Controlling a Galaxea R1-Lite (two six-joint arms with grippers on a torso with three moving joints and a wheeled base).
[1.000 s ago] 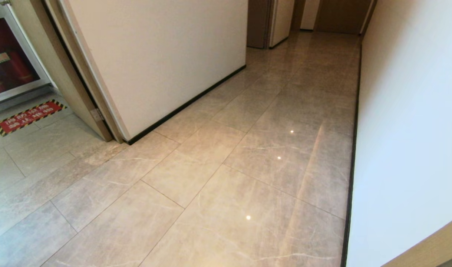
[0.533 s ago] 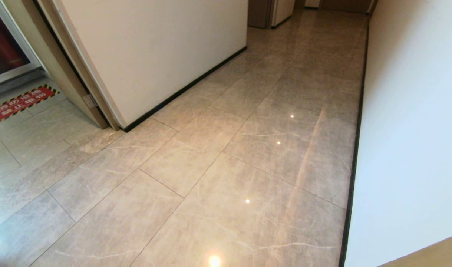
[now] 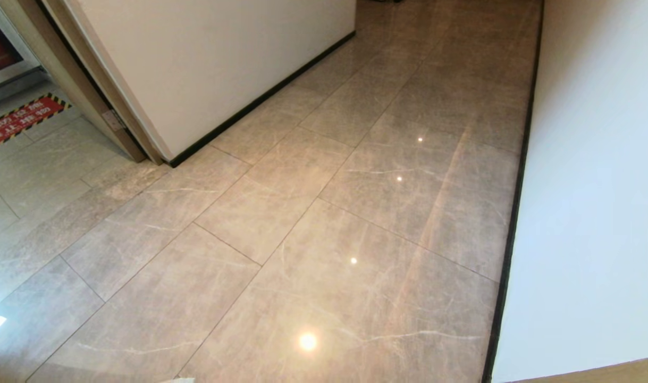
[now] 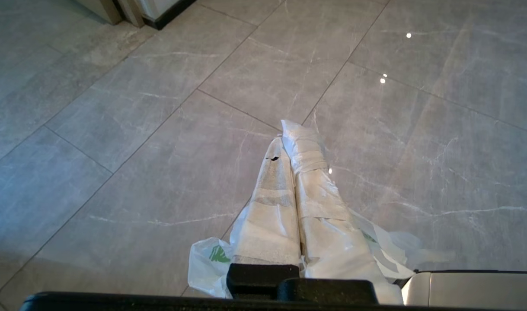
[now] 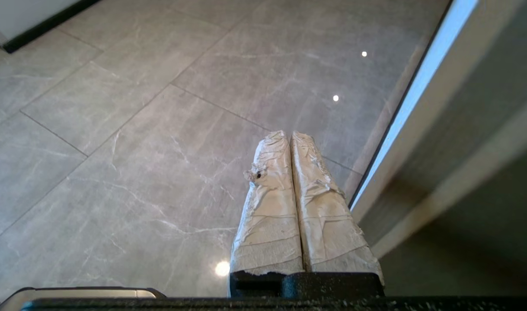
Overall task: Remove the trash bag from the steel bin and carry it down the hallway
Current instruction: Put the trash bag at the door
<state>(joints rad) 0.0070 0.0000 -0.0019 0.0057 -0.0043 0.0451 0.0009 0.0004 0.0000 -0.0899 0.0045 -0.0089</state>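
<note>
Change: my head view tilts lower; far doors gone.
Left gripper (image 4: 294,142): clamped on thin white green-printed trash bag (image 4: 211,259).
Right gripper (image 5: 289,140): closed, empty, above glossy grey-beige marbled hallway (image 3: 324,223) tiles.

Hallway (image 3: 355,213) ahead between walls, floor sign (image 3: 18,119) far left beyond door frame (image 3: 84,90)
</note>
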